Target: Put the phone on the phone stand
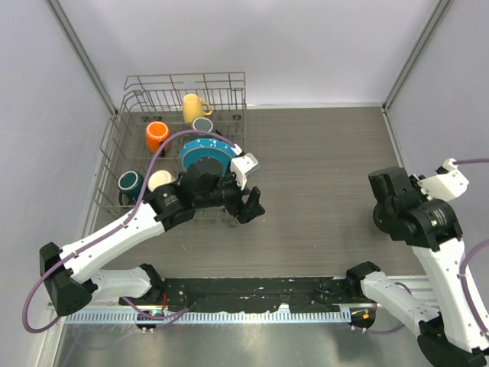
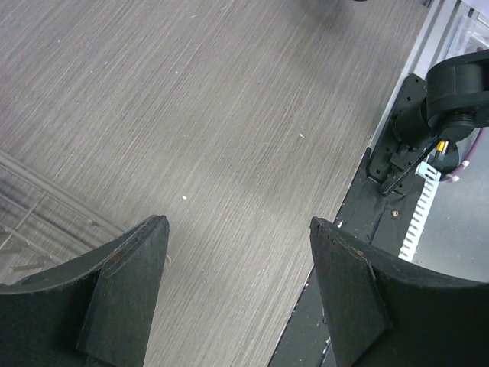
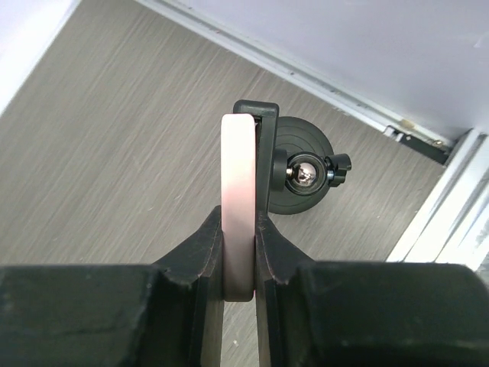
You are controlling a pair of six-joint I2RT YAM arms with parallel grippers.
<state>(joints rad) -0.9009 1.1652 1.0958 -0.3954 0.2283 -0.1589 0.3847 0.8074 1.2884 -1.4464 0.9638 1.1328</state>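
Observation:
In the right wrist view my right gripper (image 3: 238,223) is shut on the phone (image 3: 238,183), which I see edge-on as a pale pink strip standing upright between the fingers. The phone's right face does not yet touch the clamp cradle (image 3: 258,108) of the black phone stand (image 3: 302,139), whose round base sits on the table just behind. In the top view the right gripper (image 1: 391,200) hides both phone and stand at the right side. My left gripper (image 1: 250,205) is open and empty beside the dish rack; its wrist view (image 2: 238,229) shows only bare table between the fingers.
A wire dish rack (image 1: 134,115) at the back left holds a yellow mug (image 1: 192,107), an orange mug (image 1: 157,135), a teal plate (image 1: 206,151) and other cups. A black rail (image 1: 260,294) runs along the near edge. Walls close in on the left, back and right.

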